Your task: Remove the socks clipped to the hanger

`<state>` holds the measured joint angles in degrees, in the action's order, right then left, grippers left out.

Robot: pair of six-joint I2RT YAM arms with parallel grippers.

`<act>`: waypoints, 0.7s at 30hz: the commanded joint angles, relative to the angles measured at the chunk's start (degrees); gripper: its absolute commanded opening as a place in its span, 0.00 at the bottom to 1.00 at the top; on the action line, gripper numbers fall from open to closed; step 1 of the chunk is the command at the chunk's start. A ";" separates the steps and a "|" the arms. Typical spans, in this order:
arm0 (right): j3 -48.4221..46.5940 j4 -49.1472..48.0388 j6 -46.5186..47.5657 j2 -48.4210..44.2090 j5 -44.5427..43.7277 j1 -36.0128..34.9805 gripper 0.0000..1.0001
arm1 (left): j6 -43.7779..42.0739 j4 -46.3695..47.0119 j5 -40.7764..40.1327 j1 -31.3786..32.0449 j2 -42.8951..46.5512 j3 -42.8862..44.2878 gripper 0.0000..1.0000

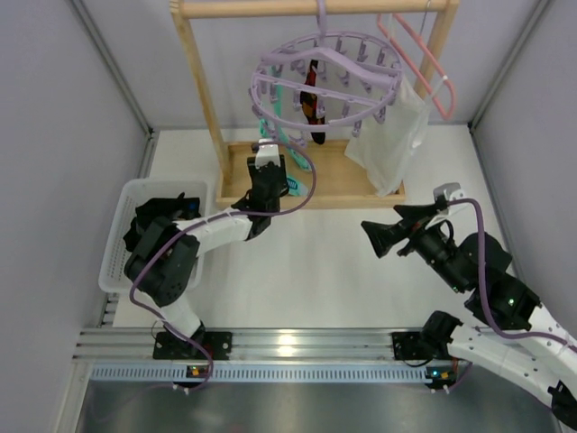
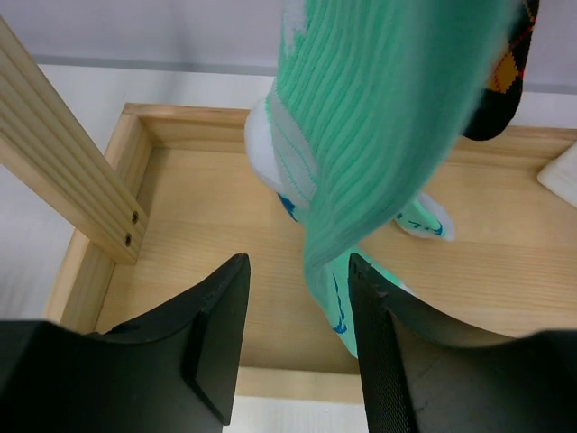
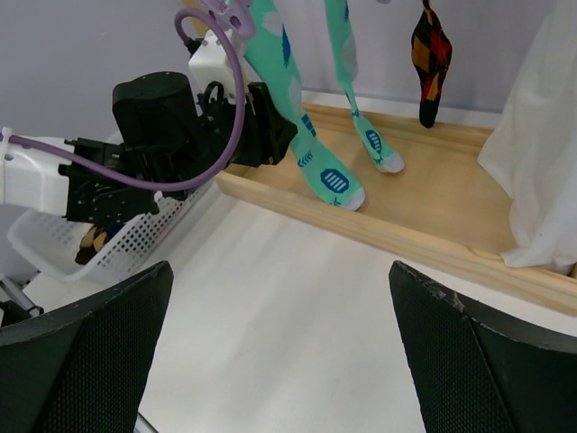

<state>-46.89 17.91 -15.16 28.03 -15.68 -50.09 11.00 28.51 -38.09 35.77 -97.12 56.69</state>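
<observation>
The lavender ring hanger (image 1: 325, 77) hangs from the wooden rack's top bar. Two teal-green socks (image 1: 275, 122) and a brown-orange argyle sock (image 1: 312, 101) hang clipped to it. In the right wrist view the teal socks (image 3: 335, 176) reach down to the rack's base and the argyle sock (image 3: 431, 54) hangs higher. My left gripper (image 1: 269, 185) is open at the rack's base. In its wrist view (image 2: 297, 307) one teal sock (image 2: 379, 117) hangs between the fingers, close to the right finger (image 2: 379, 343). My right gripper (image 1: 379, 236) is open and empty (image 3: 279, 361) over the table.
The wooden rack base (image 2: 180, 234) and left post (image 2: 63, 162) lie close to my left gripper. A white cloth bag (image 1: 392, 135) and a pink coat hanger (image 1: 424, 63) hang at the right. A white perforated basket (image 1: 122, 244) with dark sock-like things stands at the left.
</observation>
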 commanded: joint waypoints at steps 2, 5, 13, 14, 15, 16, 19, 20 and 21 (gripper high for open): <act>0.57 -3.93 -0.05 1.50 0.92 0.69 0.99 | -2.30 5.94 -2.52 -0.26 -1.31 3.08 0.49; 1.01 -4.64 -0.05 2.11 1.09 0.69 0.99 | -2.48 6.90 -2.61 -0.44 -2.54 3.43 0.37; 1.37 -4.38 0.83 2.12 1.88 0.60 0.99 | -0.72 10.24 -1.64 -2.19 -4.30 1.59 0.73; 1.45 -4.46 0.92 1.85 2.14 0.60 0.99 | 0.06 10.60 -1.47 -2.46 -4.83 1.32 0.73; 1.54 -4.55 1.09 1.76 2.23 0.69 0.99 | 0.50 11.03 -0.77 -2.81 -5.18 1.06 0.72; 1.72 -4.55 1.18 1.68 2.32 0.69 1.00 | 0.77 12.26 0.11 -3.51 -5.71 0.88 0.67; 2.33 -4.73 1.62 1.41 2.76 0.69 0.99 | -0.19 15.77 2.39 -4.21 -7.90 0.53 0.53; 2.51 -4.82 1.80 1.24 2.94 0.69 0.99 | -0.98 16.83 3.19 -4.39 -8.34 0.36 0.43; 2.68 -4.99 1.97 1.24 3.11 0.60 0.99 | -1.33 17.80 3.89 -4.48 -9.30 0.36 0.38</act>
<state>-44.58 15.79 -14.33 29.87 -13.74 -50.09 10.37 38.30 -37.12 31.88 -104.51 57.69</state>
